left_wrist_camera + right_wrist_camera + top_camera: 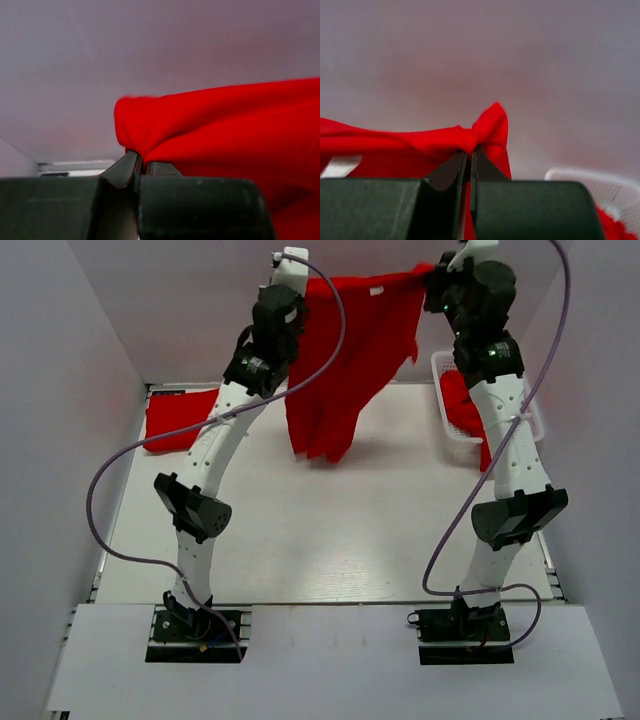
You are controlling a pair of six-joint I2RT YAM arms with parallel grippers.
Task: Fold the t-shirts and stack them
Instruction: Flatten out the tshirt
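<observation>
A red t-shirt hangs in the air at the back of the table, stretched between both grippers, its lower part drooping to the tabletop. My left gripper is shut on its left top edge, and the cloth bunches at the jaws in the left wrist view. My right gripper is shut on its right top edge, and the pinched cloth shows in the right wrist view. A folded red t-shirt lies at the back left. More red t-shirts lie in the basket.
A white plastic lattice basket stands at the back right, partly hidden by the right arm; its rim shows in the right wrist view. Grey walls enclose the table on the left, back and right.
</observation>
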